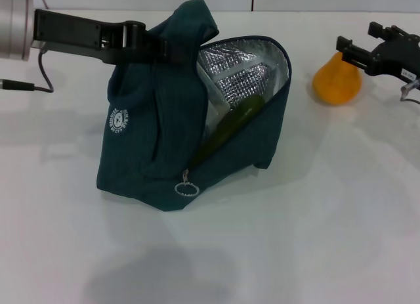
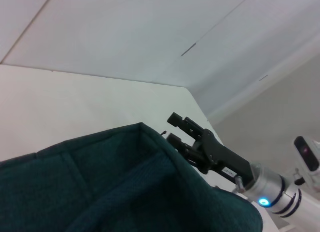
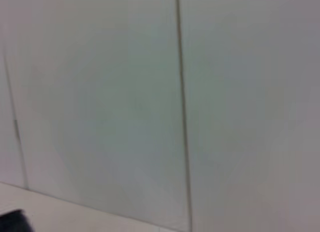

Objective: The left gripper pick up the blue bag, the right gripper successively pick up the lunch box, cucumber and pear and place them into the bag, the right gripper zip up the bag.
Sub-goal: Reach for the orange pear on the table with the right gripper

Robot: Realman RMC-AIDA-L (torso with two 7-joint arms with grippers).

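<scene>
White bench (image 1: pixel 315 238) carries everything. The bag (image 1: pixel 151 146) stands near its centre, held up by its top, mouth open toward the right and silver lining showing. Its ring zipper pull (image 1: pixel 186 188) hangs low on the front edge; a round white logo (image 1: pixel 118 120) sits on the left face.

Left gripper (image 1: pixel 172 49) reaches in level from the left, black fingers clamped on the fabric at the bag's top. The silver arm extends off the left edge.

Cucumber (image 1: pixel 233 123) lies tilted inside the open bag, its upper end against the lining. A pale edge beside it may be the lunch box; I cannot tell.

Pear (image 1: pixel 336 82) rests on the bench, well to the right of the bag.

Right gripper (image 1: pixel 342 49) comes in from the right edge, arm roughly level, prongs at the pear's top. The two prongs stand wide apart in the left wrist view (image 2: pixel 173 129); the pear is not gripped.
</scene>
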